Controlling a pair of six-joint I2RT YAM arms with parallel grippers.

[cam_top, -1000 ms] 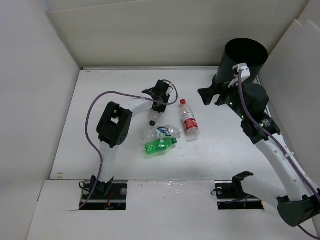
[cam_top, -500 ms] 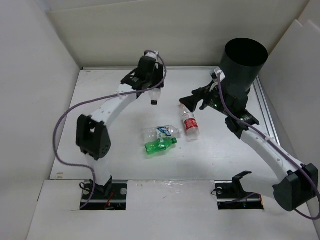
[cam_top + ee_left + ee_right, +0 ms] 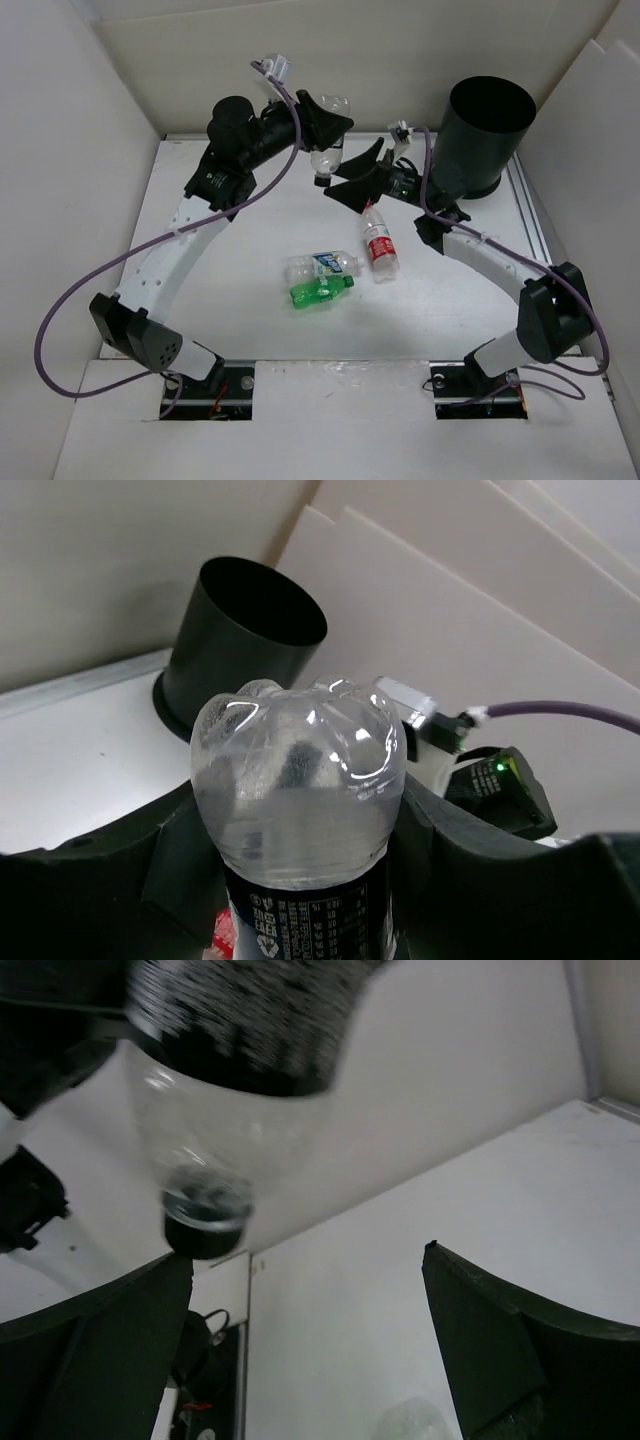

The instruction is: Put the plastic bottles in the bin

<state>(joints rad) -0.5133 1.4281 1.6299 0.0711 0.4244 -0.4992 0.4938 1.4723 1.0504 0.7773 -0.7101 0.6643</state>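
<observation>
My left gripper is shut on a clear bottle with a dark label and holds it cap-down in the air above the far middle of the table. In the left wrist view this bottle fills the jaws, with the black bin behind it. My right gripper is open and empty, just right of the held bottle, whose cap hangs at the upper left of the right wrist view. The bin stands at the far right. A red-capped bottle, a blue-white-labelled bottle and a green bottle lie mid-table.
White walls enclose the table on the left, back and right. A metal rail runs along the right edge beside the bin. The two arms come close together near the far middle. A purple cable loops off the left arm.
My left gripper has carried the dark-labelled bottle up off the table and rightward. My right gripper has swung left, away from the bin, to beside the held bottle.
</observation>
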